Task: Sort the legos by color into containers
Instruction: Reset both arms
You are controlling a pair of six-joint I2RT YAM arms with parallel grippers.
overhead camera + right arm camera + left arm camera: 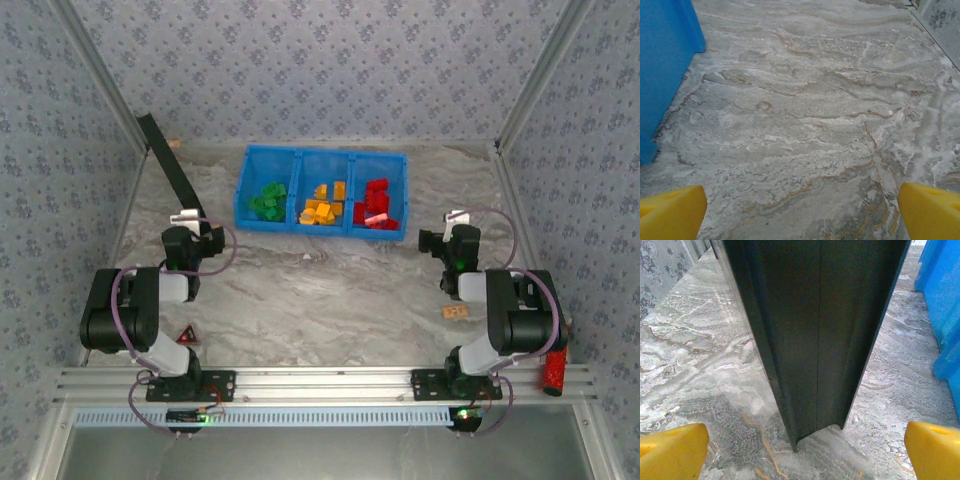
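Presently legos sit inside blue tray (pixel 322 152): green bricks (pixel 267 200) in left compartment, yellow-orange bricks (pixel 322 208) in middle, red bricks (pixel 377 205) in right. Off tray's front-left corner, left gripper (pixel 800 450) spread wide, holding nothing, facing dark panel (pixel 815 330). Off tray's front-right corner, right gripper (pixel 800 210) likewise spread, holding nothing, above marble tabletop (pixel 805 110). Well nearer than tray: orange tag (pixel 455 312), dark red triangle (pixel 187 335).

Top camera sits high behind the near edge, looking down across the whole desk (pixel 330 290) to its far edge. Left wrist camera rides low, nosed up close to a dark panel (pixel 815 330) near the left edge. Right wrist camera skims low too, facing open desk. All three catch the blue tray (pixel 322 190).
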